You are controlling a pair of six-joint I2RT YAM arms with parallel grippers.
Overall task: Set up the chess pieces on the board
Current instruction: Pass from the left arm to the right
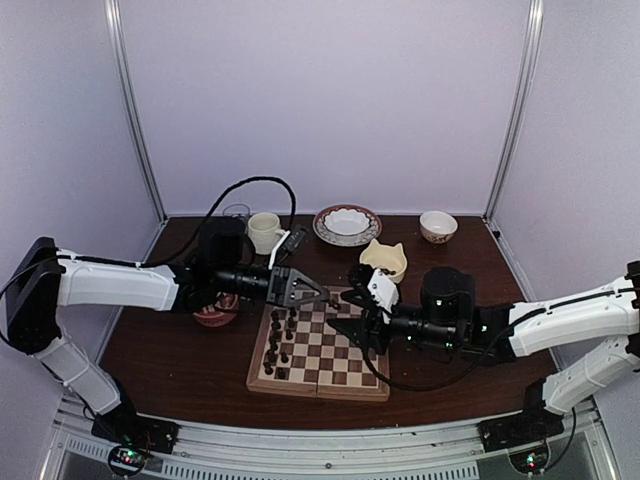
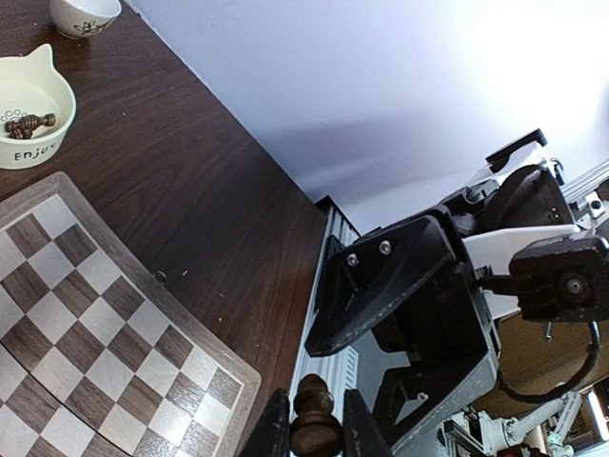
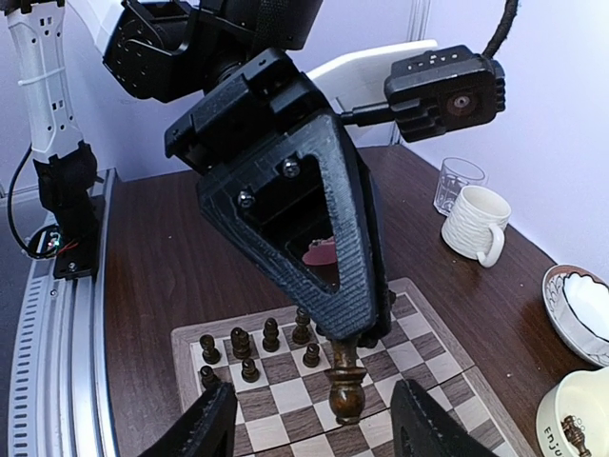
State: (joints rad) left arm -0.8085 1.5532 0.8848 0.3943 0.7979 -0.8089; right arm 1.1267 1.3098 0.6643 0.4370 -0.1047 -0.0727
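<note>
Left claw (image 3: pixel 335 335) pinches a dark piece (image 3: pixel 347 386) by its base; we fear the open right claw (image 3: pixel 316 424) knocks it loose.

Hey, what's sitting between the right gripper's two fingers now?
A dark chess piece, pinched by the left gripper, hangs in that gap above the board; the right wrist view shows it.

Dark brown chess pieces (image 3: pixel 347 381); tan-and-brown chequered board (image 3: pixel 285 400).
</note>
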